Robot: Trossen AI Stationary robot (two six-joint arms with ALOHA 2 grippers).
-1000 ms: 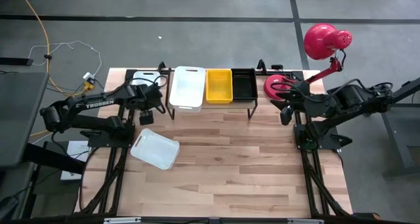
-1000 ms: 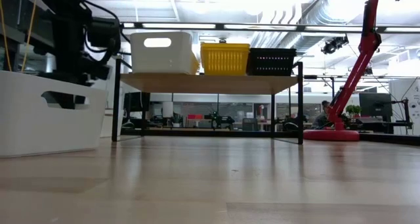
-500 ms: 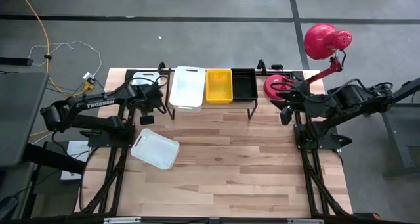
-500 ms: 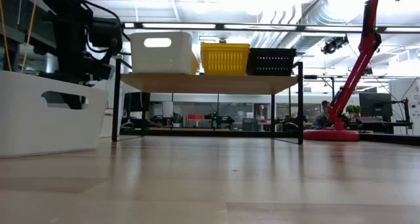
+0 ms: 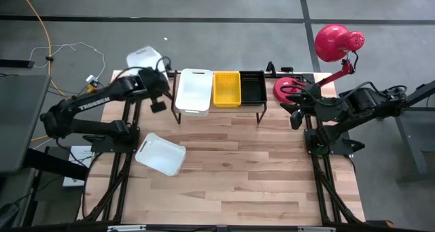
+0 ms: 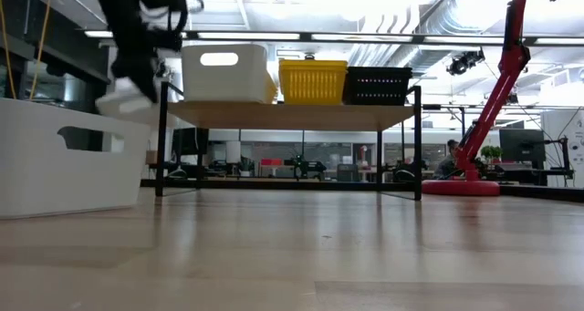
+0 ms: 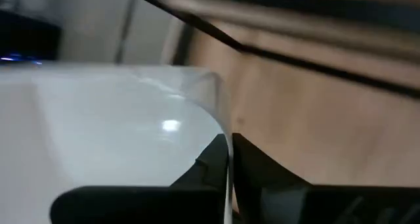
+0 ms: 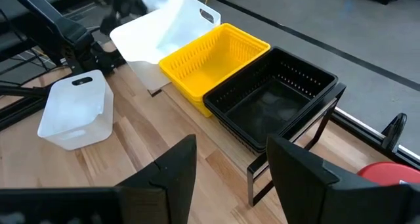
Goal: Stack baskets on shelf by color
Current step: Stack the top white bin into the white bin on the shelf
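My left gripper (image 5: 153, 73) is shut on a white basket (image 5: 143, 58), held in the air past the shelf's left end, over the table's far left corner. In the low view this basket (image 6: 126, 98) is blurred. The shelf (image 6: 292, 116) carries a white basket (image 5: 194, 90), a yellow basket (image 5: 227, 88) and a black basket (image 5: 253, 86) side by side. Another white basket (image 5: 161, 154) stands upright on the table, near the left edge. My right gripper (image 8: 226, 178) waits open at the shelf's right end. My left gripper pinches the white basket's thin side wall at its rim (image 7: 228, 159), by a rounded corner. One finger (image 7: 209, 166) is inside the basket and the other (image 7: 266, 179) outside. The fingers slant down onto the rim. The basket is lifted clear of the table and tilted.
A red lamp (image 5: 334, 43) stands on its round base (image 5: 285, 89) at the table's far right corner. Cables lie on the floor beyond the far left corner. The near half of the wooden table (image 5: 258, 184) is bare.
My left gripper has shut on the wall of the white basket that stood on the table left of the shelf. It has then risen and tipped toward the far edge. The basket has come up off the table and now hangs tilted.
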